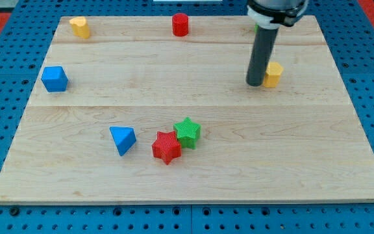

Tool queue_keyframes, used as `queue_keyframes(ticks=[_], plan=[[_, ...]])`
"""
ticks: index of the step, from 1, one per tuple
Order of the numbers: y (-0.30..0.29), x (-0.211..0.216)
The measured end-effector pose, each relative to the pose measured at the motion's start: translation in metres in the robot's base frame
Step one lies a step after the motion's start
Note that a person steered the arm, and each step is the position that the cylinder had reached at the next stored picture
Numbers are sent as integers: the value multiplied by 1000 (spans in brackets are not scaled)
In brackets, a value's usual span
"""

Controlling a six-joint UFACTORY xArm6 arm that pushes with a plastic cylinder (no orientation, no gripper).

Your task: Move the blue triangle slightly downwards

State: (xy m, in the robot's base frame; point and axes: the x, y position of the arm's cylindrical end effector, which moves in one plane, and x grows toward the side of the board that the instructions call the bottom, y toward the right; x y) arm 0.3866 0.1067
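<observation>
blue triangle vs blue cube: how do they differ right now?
Shape: the blue triangle is a wedge with a point toward the view's bottom; the blue cube is boxy. Place: the cube sits near the board's left edge, higher up; the triangle sits lower, just left of the red star. Neighbours: the cube stands alone. Shared: same blue, both far from my tip.

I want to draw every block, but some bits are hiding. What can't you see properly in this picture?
- Yellow block by my tip: the rod covers its left side, so its shape and whether they touch are unclear.
- Green bit at the view's top: mostly behind the rod, can't tell what it is.
- The arm above the rod: cut off by the top edge.
- Red star overlaps the green star's lower corner.
</observation>
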Motion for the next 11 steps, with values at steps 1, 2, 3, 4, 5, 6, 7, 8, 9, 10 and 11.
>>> queue_keyframes(ticks=[1, 2, 3, 4, 5, 6, 7, 8, 9, 10, 11], plan=[[-48, 0], [-90, 2], [-143, 25], [-180, 31], [-185, 35], [-197, 61], [-199, 88], [-197, 93], [-200, 96], [-206, 100], [-205, 105]])
